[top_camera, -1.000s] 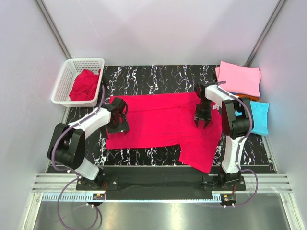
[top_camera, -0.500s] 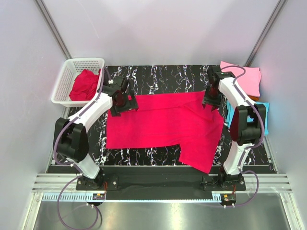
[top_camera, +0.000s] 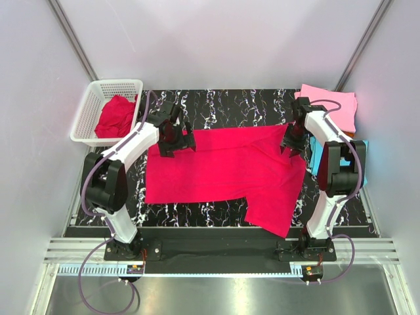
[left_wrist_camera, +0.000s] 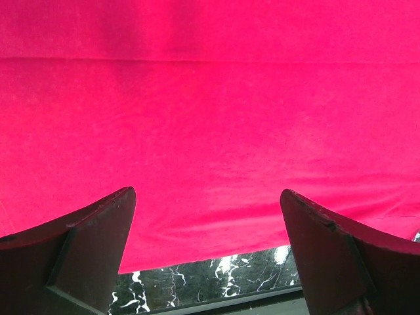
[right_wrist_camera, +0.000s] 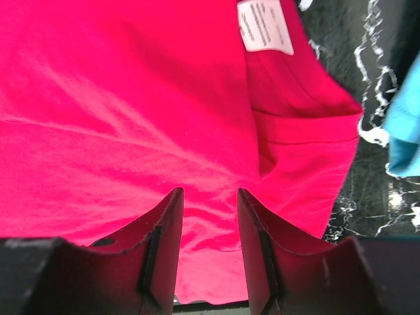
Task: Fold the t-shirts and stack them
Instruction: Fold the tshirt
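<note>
A crimson-red t-shirt lies spread flat on the black marble table, one part hanging toward the near edge at the right. My left gripper hovers over its far-left corner, jaws wide open; in the left wrist view only the cloth's edge and marble show between the fingers. My right gripper is over the far-right corner, jaws partly open with nothing between them. A white label shows by the collar. A second red t-shirt lies crumpled in the basket.
The white mesh basket stands at the far left. A folded pink t-shirt lies at the far right over an orange one, with a turquoise one just beside the right arm. Pale walls close in on three sides.
Both arms have swung away from the near side toward the far edge of the red t-shirt, the left to its far-left corner, the right to its far-right corner. The shirt lies as before.
</note>
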`<state>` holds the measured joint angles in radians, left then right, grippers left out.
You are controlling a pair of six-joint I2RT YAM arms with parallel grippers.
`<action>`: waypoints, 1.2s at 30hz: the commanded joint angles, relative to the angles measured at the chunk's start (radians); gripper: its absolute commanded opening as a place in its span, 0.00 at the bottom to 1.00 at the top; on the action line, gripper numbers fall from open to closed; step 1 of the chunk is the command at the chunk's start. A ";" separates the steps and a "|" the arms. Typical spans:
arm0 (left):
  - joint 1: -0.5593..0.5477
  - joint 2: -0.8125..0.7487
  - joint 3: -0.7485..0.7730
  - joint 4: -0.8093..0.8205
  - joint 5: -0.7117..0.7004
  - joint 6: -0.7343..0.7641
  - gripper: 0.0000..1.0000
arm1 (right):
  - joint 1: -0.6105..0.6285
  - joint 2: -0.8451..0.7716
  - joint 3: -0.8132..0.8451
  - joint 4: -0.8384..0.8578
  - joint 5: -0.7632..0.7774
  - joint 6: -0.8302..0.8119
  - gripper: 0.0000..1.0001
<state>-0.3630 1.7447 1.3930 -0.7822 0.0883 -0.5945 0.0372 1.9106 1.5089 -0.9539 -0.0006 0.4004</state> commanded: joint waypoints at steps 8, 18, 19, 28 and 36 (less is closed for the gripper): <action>-0.002 0.022 0.038 0.026 0.034 0.036 0.99 | -0.031 0.019 -0.035 0.024 -0.004 0.037 0.43; -0.001 0.053 0.066 0.024 0.039 0.042 0.99 | -0.062 0.041 -0.038 0.014 0.017 0.040 0.43; 0.001 0.055 0.067 0.024 0.039 0.044 0.99 | -0.063 0.041 -0.039 0.015 0.017 0.038 0.43; 0.006 0.072 0.070 0.023 0.041 0.044 0.99 | -0.068 0.036 -0.082 0.050 -0.050 0.034 0.43; 0.010 0.070 0.066 0.021 0.036 0.047 0.99 | -0.071 0.054 -0.092 0.079 -0.101 0.028 0.14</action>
<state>-0.3603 1.8172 1.4246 -0.7757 0.1028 -0.5655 -0.0292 1.9598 1.4185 -0.9009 -0.0719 0.4248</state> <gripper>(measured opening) 0.987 0.179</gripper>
